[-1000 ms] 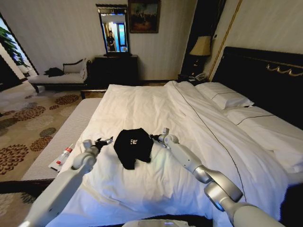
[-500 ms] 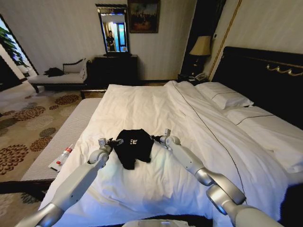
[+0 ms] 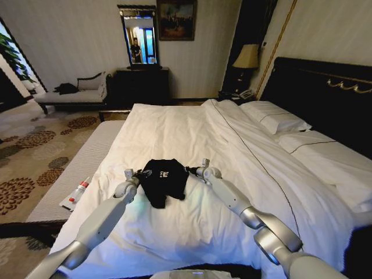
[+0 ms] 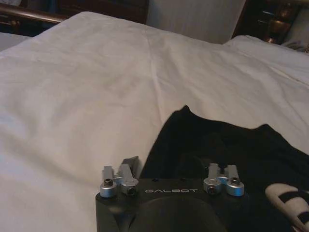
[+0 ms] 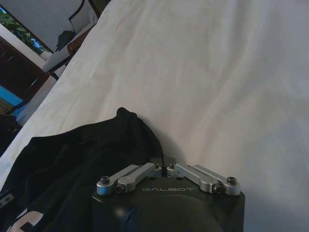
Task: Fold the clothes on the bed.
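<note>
The clothes (image 3: 164,180), a black T-shirt with white lettering, lie fairly flat on the white bed (image 3: 192,128) near its front. My left gripper (image 3: 139,173) sits at the shirt's left edge. In the left wrist view this left gripper (image 4: 171,166) is open, with the black fabric (image 4: 227,145) right at its fingers (image 4: 131,163). At the shirt's right edge is my right gripper (image 3: 189,169). The right wrist view has the right gripper (image 5: 161,162) shut on the rim of the clothes (image 5: 96,150).
A pale bench (image 3: 70,168) runs along the bed's left side with a white and red tube (image 3: 75,193) on it. Pillows (image 3: 276,119) and a dark headboard (image 3: 325,87) are at the right. A chaise longue (image 3: 75,93) and a dark dresser (image 3: 142,84) stand far back.
My left gripper has moved right across the duvet up to the shirt's left edge. The right gripper and the shirt have stayed where they were.
</note>
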